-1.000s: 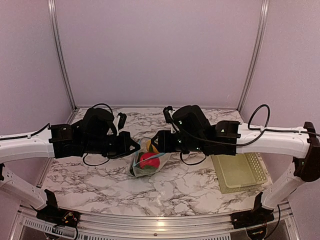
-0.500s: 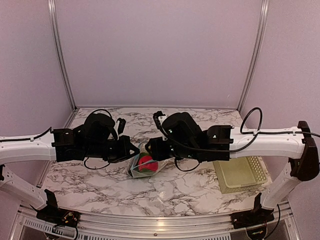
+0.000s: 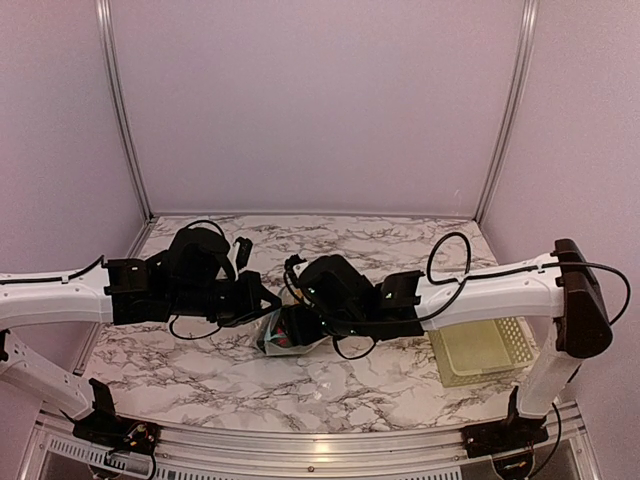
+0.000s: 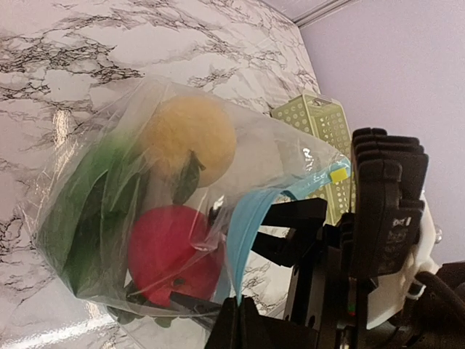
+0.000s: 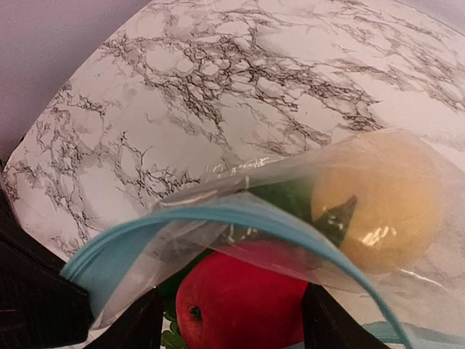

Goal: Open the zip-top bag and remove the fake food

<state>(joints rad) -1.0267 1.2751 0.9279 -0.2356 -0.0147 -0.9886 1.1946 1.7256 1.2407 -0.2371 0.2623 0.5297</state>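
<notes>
Fingers (image 4: 228,331) of the left gripper (image 4: 237,318) sit pressed together at the bottom of its wrist view, pinching the lower end of the light blue zipper strip (image 4: 247,222) of the zip-top bag (image 4: 109,145). The right gripper (image 5: 234,314) faces it from the other side with its two black fingers spread apart. Between them its own camera looks into the bag's mouth, where the blue strip bows into a wide loop. Whether either of those fingers touches the film I cannot tell. The bag is a clear, crinkly pouch with glossy creases, held between the two grippers over the middle of the desk (image 3: 370,385). Inside, a smooth red fruit (image 4: 171,251) lies nearest the opening, a matte yellow-orange fruit (image 4: 190,134) with a dark leaf sits beside it, and a leafy green vegetable (image 4: 83,214) fills the closed end. The desk has a shiny white marble pattern with dark veins. Well apart, toward its right edge, lies a pale yellow-green basket (image 3: 478,345) with lattice walls.
</notes>
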